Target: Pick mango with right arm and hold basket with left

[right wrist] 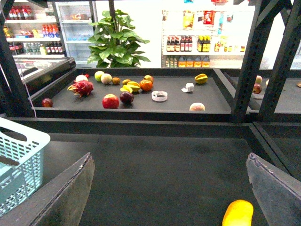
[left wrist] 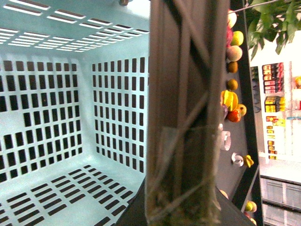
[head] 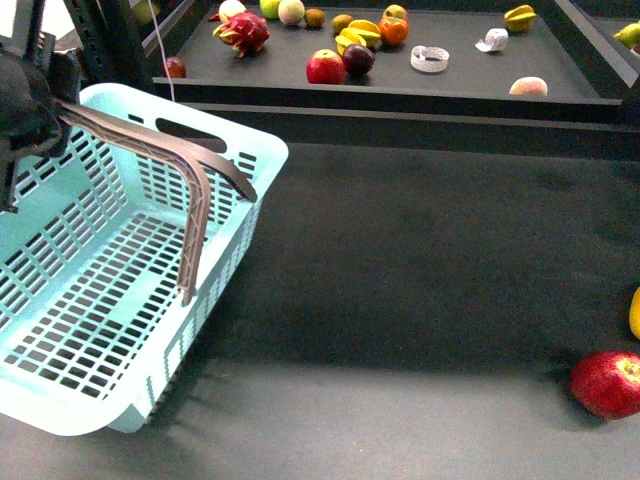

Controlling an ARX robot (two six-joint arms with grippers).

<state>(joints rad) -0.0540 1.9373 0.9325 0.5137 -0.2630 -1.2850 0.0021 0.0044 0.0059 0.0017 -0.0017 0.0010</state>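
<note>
My left gripper (head: 30, 95) is black and sits at the far left, shut on the grey-brown basket handle (head: 160, 150). It holds the pale blue slotted basket (head: 250, 140) tilted. In the left wrist view the handle (left wrist: 186, 94) fills the middle, clamped in the left gripper (left wrist: 181, 188), with the basket wall (left wrist: 47, 117) behind it. The mango (head: 634, 312) shows only as a yellow sliver at the right edge of the table. In the right wrist view the mango (right wrist: 238, 213) lies between my right gripper's (right wrist: 171, 193) wide-apart fingers (right wrist: 70, 193), close to one of them. The right gripper is open and empty.
A red apple (head: 607, 384) lies on the dark table just in front of the mango. A raised back tray (head: 430, 80) holds several fruits, among them a dragon fruit (head: 243, 32), a star fruit (head: 519, 17) and another apple (head: 325, 67). Dark frame posts (right wrist: 247, 56) stand at its side.
</note>
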